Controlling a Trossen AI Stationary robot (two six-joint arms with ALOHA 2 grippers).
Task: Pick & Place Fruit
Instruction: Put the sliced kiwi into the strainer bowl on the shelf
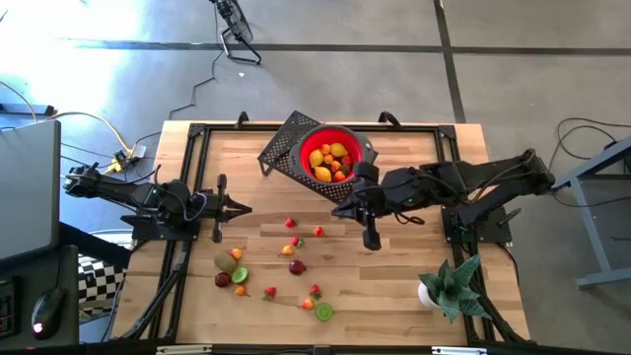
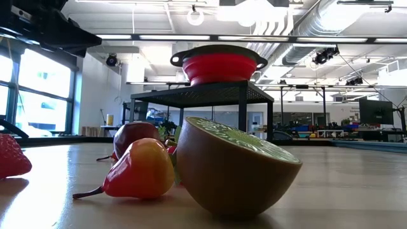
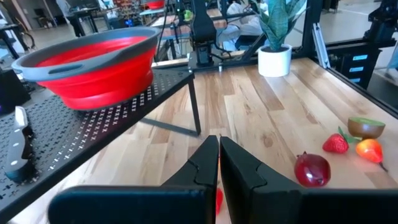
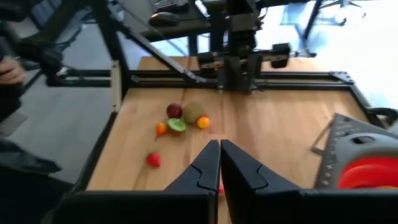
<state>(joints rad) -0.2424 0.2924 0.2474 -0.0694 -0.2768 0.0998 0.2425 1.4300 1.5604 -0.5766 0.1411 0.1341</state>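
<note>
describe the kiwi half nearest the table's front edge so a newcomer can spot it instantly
Start in the high view at the potted plant on the wooden table's front right corner and look left along the front edge. The kiwi half lies there, green cut face up, beside small red and orange fruits. The other green half lies farther left.

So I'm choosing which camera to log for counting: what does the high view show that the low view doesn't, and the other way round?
Only the high view shows both arms, the left tool and right tool, the fruit inside the red bowl, the scattered fruit across the table, and the potted plant.

Only the low view shows the room behind, plus a halved green fruit close up.

Both show the red bowl on its stand and loose fruit on the table.
</note>
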